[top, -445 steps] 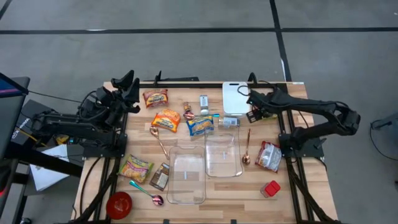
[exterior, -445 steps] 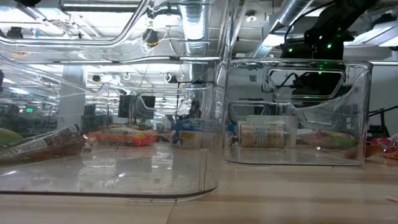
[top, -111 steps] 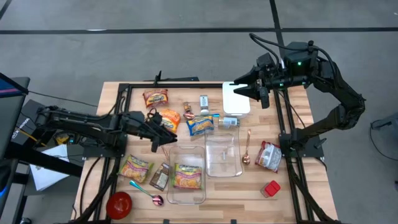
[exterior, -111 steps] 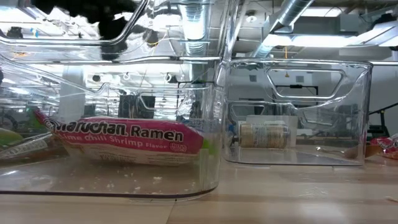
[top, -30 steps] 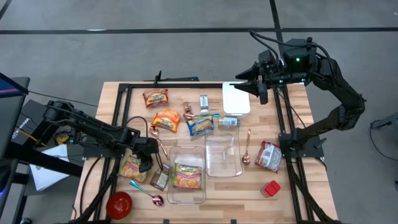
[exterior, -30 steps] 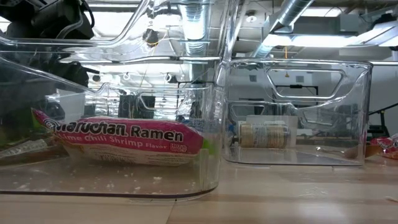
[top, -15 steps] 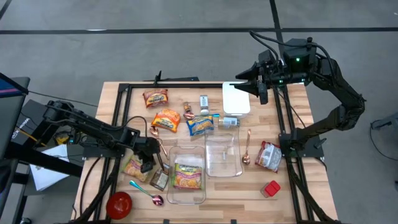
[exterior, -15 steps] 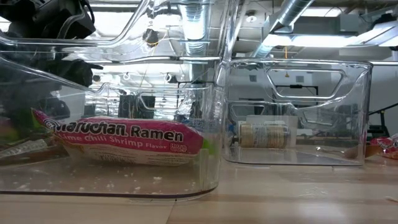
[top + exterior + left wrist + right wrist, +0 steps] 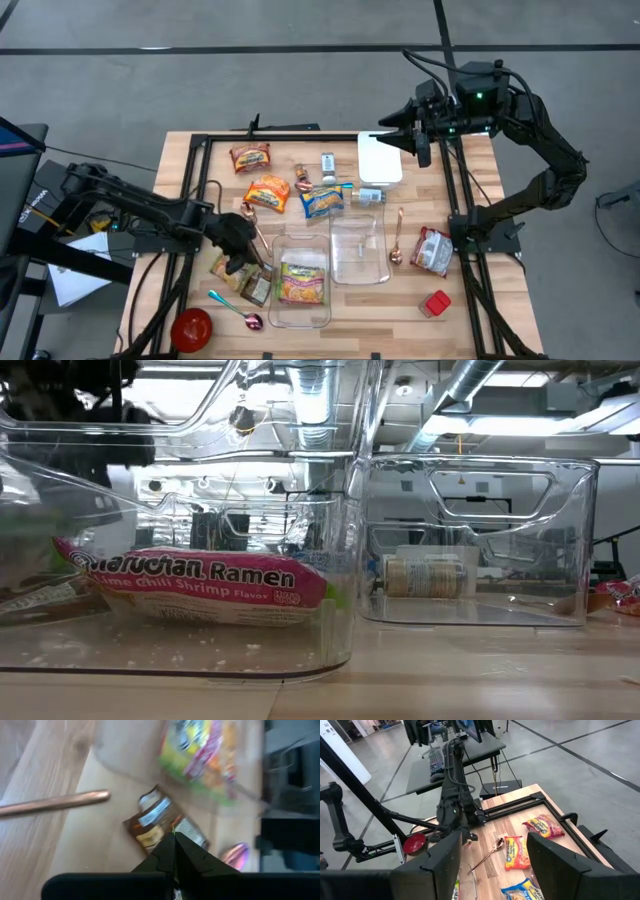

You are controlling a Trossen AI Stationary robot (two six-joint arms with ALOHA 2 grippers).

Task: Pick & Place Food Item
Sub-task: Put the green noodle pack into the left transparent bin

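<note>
Hovering low with fingers pressed together on a green noodle packet (image 9: 224, 266), the left gripper (image 9: 238, 262) sits just beside the left clear bin (image 9: 299, 311). One ramen pack (image 9: 300, 281) already lies inside; other packets remain on the table (image 9: 440, 325). The right gripper (image 9: 402, 140), fingers apart, waits high above the white board (image 9: 378, 158).

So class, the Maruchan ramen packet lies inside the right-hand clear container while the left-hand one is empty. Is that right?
Not quite. The high view shows the Maruchan ramen packet inside the left-hand clear container; the right-hand clear container is the empty one.
</note>
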